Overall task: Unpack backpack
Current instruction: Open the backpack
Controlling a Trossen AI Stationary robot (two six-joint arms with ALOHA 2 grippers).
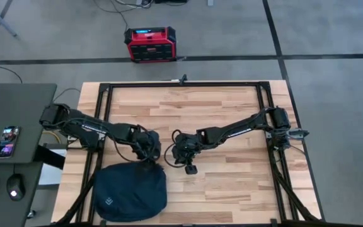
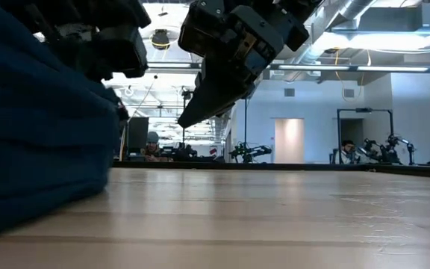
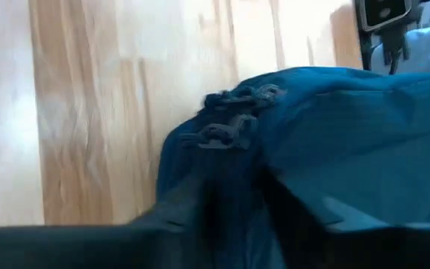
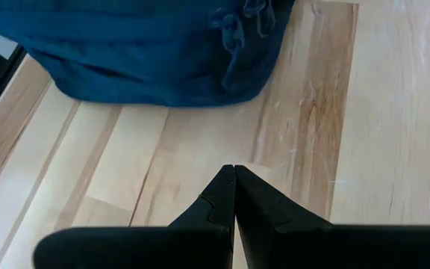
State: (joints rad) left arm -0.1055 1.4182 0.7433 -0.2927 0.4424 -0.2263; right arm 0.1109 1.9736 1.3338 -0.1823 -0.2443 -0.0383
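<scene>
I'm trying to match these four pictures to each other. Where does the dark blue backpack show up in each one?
High view: backpack at the table's near-left, below the left gripper.
Low view: fills the left edge.
Left wrist view: centre to right.
Right wrist view: along the top.
Shared landmark: its zipper pulls.

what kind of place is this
Likely a robotics lab or workshop. The low view shows an open hall with more robot arms on stands and people at desks behind the wooden table. A desk with a phone stands beside it.
</scene>
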